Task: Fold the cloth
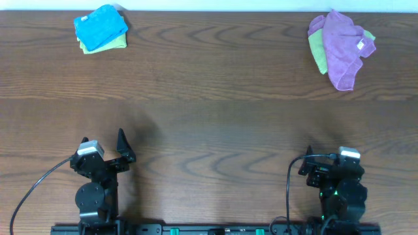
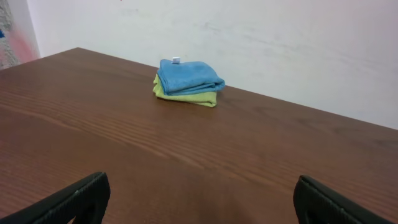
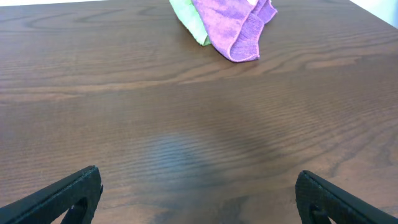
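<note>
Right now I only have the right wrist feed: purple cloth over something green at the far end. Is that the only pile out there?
Observer: No. There's a second pile at the far left: a blue cloth on top of a lime-green cloth.
Operator: Is it folded or crumpled?
Observer: Both are neatly folded and stacked, going by the left wrist view.
Operator: And the left arm?
Observer: The left gripper is open and empty at the near edge, facing that stack from well short of it.
</note>
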Motion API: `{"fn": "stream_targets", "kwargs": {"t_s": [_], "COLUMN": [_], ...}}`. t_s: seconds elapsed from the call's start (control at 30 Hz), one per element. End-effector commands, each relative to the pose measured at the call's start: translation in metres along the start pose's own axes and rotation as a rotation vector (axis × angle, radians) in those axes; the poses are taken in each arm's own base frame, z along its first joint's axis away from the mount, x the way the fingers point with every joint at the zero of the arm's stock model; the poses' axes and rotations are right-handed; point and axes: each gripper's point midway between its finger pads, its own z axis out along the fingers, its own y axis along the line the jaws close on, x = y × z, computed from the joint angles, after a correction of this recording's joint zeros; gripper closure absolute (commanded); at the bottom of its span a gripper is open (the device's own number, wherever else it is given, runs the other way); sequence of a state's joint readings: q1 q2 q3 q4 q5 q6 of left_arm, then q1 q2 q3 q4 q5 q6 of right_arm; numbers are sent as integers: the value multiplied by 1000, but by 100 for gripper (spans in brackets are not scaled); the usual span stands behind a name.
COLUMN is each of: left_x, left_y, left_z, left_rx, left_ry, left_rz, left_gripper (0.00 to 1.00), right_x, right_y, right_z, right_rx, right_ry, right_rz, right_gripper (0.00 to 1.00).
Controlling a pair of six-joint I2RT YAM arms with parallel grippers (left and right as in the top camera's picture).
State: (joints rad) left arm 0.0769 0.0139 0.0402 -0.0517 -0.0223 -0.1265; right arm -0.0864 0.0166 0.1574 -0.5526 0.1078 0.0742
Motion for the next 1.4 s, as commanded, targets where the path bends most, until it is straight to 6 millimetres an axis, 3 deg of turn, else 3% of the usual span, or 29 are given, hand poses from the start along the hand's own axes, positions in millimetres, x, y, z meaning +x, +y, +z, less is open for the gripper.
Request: {"fn": "stream_targets", "kwargs": {"t_s": [0.0, 0.13, 0.23, 0.33, 0.4, 0.5, 0.6, 0.83, 1.0, 1.03, 1.13, 1.23, 1.37], "left_x": [20, 20, 20, 20, 20, 20, 20, 20, 20, 20, 20, 20, 20], "left_y": [5, 5, 5, 5, 5, 5, 5, 5, 5, 5, 5, 5, 5], "left_z": [2, 2, 2, 2, 2, 2, 2, 2, 2, 2, 2, 2, 2], "left_rx": [-14, -14, -14, -14, -14, -14, -14, -14, -14, -14, -14, -14, -14], "left_ry": [46, 46, 46, 46, 46, 46, 46, 46, 46, 46, 46, 46, 46], "left_rz": [22, 22, 22, 22, 21, 22, 21, 21, 22, 22, 21, 22, 22], "left_gripper": [5, 5, 4, 5, 4, 4, 4, 5, 4, 4, 4, 5, 4], "right_x": [2, -10, -49, -101, -124, -143, -150, -161, -170, -169, -156, -140, -130], "right_y": [3, 5, 8, 8, 4, -4, -14, -35, -46, -50, -55, -52, -40], "right_z": [1, 0, -5, -21, -31, -31, -14, 71, 150, 174, 221, 249, 265], "right_rx": [-15, -23, -41, -57, -44, -14, 19, 23, 0, 4, 16, -7, -80], "right_ry": [0, -50, -211, -428, -531, -595, -586, -367, -200, -146, -12, 105, 135], "right_rz": [-15, 3, 42, 107, 122, 141, 198, 306, 329, 336, 354, 371, 377], "right_gripper": [1, 1, 1, 1, 1, 1, 1, 1, 1, 1, 1, 1, 1]}}
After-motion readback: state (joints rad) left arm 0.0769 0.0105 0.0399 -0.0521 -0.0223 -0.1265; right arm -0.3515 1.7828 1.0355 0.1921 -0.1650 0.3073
